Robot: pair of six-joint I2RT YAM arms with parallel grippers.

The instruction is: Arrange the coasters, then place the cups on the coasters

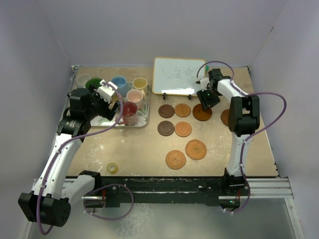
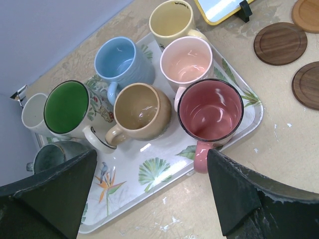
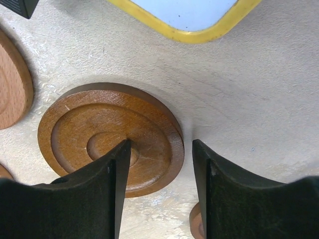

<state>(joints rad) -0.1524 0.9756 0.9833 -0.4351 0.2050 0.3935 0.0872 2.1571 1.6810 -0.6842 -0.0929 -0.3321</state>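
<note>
Several coasters lie right of centre: dark wood [image 1: 166, 110], lighter wood [image 1: 183, 129] and woven rattan [image 1: 196, 149]. The ringed brown coaster [image 3: 99, 134] lies flat on the table third from the left in the back row. My right gripper [image 3: 162, 144] stands open just above it, one finger over its middle and the other off its rim. The cups stand crowded on a leaf-patterned tray [image 2: 149, 174], among them red [image 2: 210, 109], tan [image 2: 142, 110], pink [image 2: 186, 62], blue [image 2: 118, 59] and green-lined [image 2: 66, 107]. My left gripper [image 2: 151, 152] hangs wide open over the tray's near edge, beside the red cup's handle, holding nothing.
A yellow-framed whiteboard [image 1: 177, 74] stands on its feet at the back, just behind the right gripper. A small yellow tape roll [image 1: 113, 168] lies near the front left. One more coaster [image 1: 225, 117] is partly hidden behind the right arm.
</note>
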